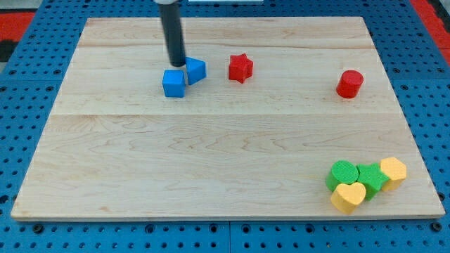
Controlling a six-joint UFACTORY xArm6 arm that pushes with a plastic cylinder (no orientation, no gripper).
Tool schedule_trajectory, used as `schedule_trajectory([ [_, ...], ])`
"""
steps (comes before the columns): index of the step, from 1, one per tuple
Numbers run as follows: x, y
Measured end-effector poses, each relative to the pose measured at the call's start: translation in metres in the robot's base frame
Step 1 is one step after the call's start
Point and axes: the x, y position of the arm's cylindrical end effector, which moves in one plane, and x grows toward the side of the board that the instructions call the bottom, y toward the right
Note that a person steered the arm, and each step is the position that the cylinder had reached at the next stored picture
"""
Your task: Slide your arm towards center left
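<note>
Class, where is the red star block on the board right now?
The red star sits in the view's upper middle, just right of the two blue blocks where my tip rests, and far left of the red cylinder.

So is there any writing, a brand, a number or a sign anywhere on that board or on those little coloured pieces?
None: no words, numbers, brand marks or signs can be read anywhere in this view.
The pale wooden board shows only wood grain.
The blue blocks, red star block, red cylinder block, green blocks and yellow blocks are plain.
The dark rod is unmarked; my tip stands between the blue blocks.
</note>
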Motion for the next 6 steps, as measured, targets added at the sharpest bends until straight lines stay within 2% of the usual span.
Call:
schedule_trajectory([
  [1, 0.000, 0.043],
  [2, 0.002, 0.058],
  [3, 0.006, -0.005],
  [4, 0.028, -0.090],
  [5, 0.056, -0.136],
  [6, 0.062, -0.120],
])
